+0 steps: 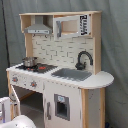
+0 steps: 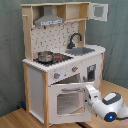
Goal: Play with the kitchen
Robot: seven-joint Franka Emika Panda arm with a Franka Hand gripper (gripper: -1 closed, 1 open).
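Grey curtain hangs behind the kitchen [image 2: 62,60], which stands on a pale wooden floor [image 2: 20,119] in the second exterior view. A small pot [image 2: 45,56] sits on the stovetop [image 1: 36,67], left of the grey sink [image 1: 71,74] and black faucet [image 1: 83,59]. The oven door [image 2: 67,100] hangs open. The white tool [image 2: 92,94] sits at that door's right edge; whether it is spread or pressed together, I cannot tell.

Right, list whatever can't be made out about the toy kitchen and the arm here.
- Claw: in the second exterior view the arm's white wrist covers it at the oven door, so contact is unclear.
- Arm in the first exterior view: cut off by the bottom edge.
- Pot contents: too small in both exterior views.
- Oven interior: partly hidden behind the door.
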